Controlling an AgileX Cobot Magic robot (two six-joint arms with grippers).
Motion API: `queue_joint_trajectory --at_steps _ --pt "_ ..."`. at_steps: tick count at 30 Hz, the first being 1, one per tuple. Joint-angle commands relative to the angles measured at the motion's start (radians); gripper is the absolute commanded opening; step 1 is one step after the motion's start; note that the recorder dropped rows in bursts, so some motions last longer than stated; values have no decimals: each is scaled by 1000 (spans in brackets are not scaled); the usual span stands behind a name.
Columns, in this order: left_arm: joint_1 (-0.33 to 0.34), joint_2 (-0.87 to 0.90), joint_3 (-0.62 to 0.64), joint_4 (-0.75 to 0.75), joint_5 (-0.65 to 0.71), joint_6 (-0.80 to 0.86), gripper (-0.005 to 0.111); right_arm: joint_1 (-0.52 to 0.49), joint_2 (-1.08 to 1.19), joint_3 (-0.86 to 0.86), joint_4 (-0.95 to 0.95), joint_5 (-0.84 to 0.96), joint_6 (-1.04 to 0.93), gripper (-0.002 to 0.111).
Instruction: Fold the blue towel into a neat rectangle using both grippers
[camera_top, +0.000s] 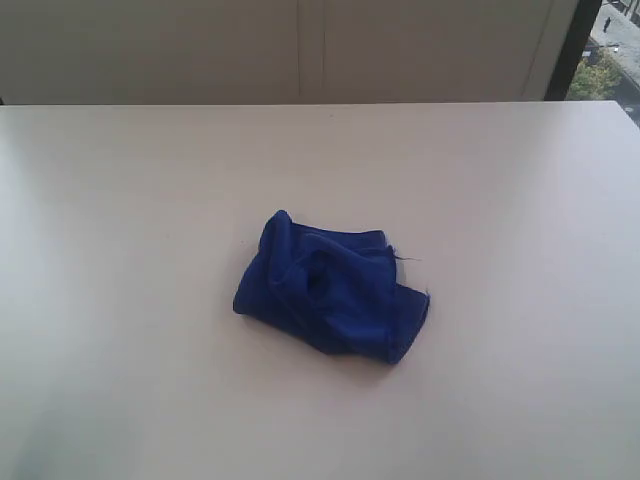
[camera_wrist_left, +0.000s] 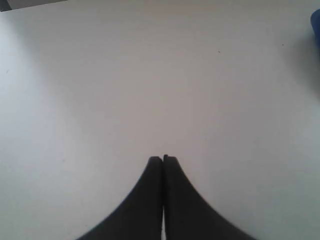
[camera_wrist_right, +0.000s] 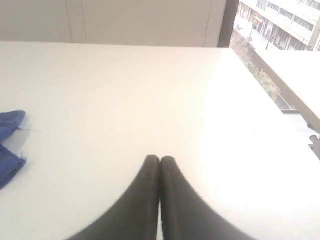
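Observation:
The blue towel (camera_top: 330, 290) lies crumpled in a loose heap near the middle of the white table (camera_top: 120, 250), with a few loose threads at its far right edge. No arm shows in the exterior view. My left gripper (camera_wrist_left: 163, 159) is shut with nothing in it, hovering over bare table; a sliver of the blue towel (camera_wrist_left: 315, 25) shows at that view's edge. My right gripper (camera_wrist_right: 160, 159) is also shut and empty, apart from the blue towel (camera_wrist_right: 9, 147) whose frayed corner shows at the side of its view.
A pale wall with panel seams (camera_top: 300, 50) runs behind the table's far edge. A window (camera_top: 610, 50) opens at the back right, and the table's right edge (camera_wrist_right: 260, 85) runs along it.

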Motion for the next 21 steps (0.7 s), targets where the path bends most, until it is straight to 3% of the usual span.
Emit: queue_joint_trajectory --at_steps 1,7,13,17,21 --pt "1 -5 5 -11 0 2 0 -3 -6 5 -3 -120 2 0" --pt "1 -5 5 -11 0 2 0 -3 -6 5 -3 -443 2 0" --pt "1 -5 5 -11 0 2 0 -3 -6 5 -3 -653 2 0" --pt "1 -5 5 -11 0 2 0 -3 -6 5 -3 -713 -32 0" --pt "1 -5 5 -11 0 2 0 -3 -6 -6 118 -678 -84 0"
